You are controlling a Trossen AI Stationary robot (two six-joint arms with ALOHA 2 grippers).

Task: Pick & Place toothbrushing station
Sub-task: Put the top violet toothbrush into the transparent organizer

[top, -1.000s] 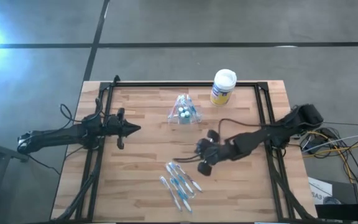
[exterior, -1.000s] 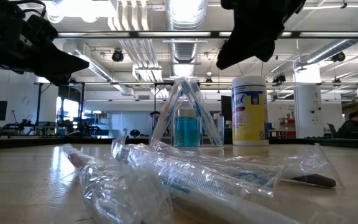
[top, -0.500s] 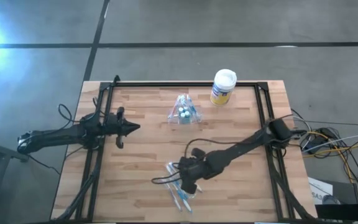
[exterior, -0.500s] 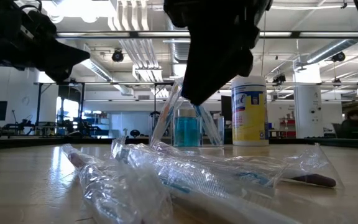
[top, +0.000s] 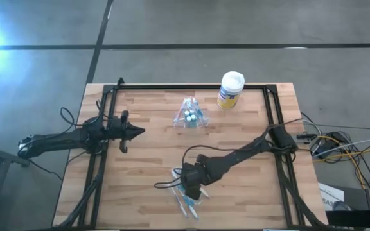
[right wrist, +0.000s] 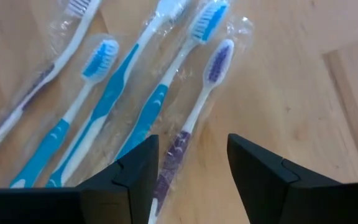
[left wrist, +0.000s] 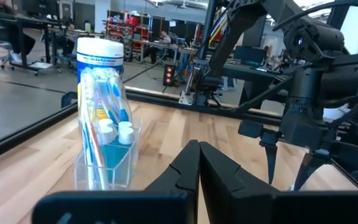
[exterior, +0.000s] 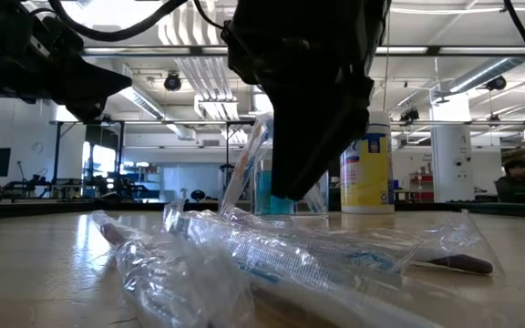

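**Right arm is lining up on a wrapped brush; wrappers are the hazard**

The clear cup (top: 190, 116) is standing upright toward the far middle of the surface (top: 146, 154), its long axis vertical and its mouth pointing up, with brushes and small white-capped tubes already sticking out of it. A yellow canister (top: 230, 90) is standing just to its right, near the far edge. On the near side, well apart from the cup, a fan of wrapped toothbrushes (top: 186, 190) is lying flat. In the right wrist view the purple toothbrush (right wrist: 194, 117) is running lengthwise between the fingers, bristle head pointing away from the wrist, with the blue toothbrushes (right wrist: 129, 106) lying alongside it.

The right gripper (top: 191, 187) is hovering over that pile with its fingers (right wrist: 138, 171) spread wide, holding nothing. The left gripper (top: 137, 132) is waiting at the left side of the surface, fingers pressed together and empty.

The risks, as I judge them: the wrappers are overlapping, so closing here may be catching the neighbouring blue brush's film and dragging two up together. The plastic looks slippery, so a thin handle could be twisting or sliding out mid-carry. And the cup is light and crowded, so a tilted brush could be nudging it over or jamming on what is inside.
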